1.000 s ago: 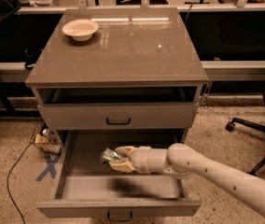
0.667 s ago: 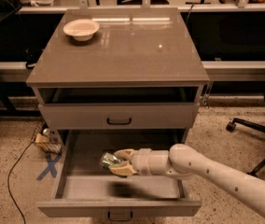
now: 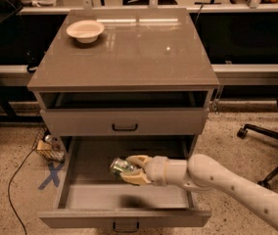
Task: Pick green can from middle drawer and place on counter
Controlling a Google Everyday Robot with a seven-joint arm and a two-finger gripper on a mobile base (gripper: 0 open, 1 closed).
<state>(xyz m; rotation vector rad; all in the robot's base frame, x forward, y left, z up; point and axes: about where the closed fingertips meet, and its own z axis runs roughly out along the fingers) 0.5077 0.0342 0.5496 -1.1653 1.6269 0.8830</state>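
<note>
The green can (image 3: 120, 167) lies on its side between the fingers of my gripper (image 3: 129, 169), held just above the floor of the open middle drawer (image 3: 87, 197). The gripper is shut on the can, with one pale finger over it and one under it. My arm reaches in from the lower right. The counter (image 3: 144, 53) is the glossy grey-brown top of the cabinet, above and behind the gripper.
A white bowl (image 3: 85, 30) stands at the counter's back left. The shallower drawer front with a black handle (image 3: 125, 127) overhangs the rear of the open drawer. An office chair (image 3: 276, 131) stands at the right. Cables and a blue floor mark (image 3: 51, 174) lie at the left.
The gripper with the can has shifted only slightly in the drawer, a little higher and to the right. Nothing else has moved.
</note>
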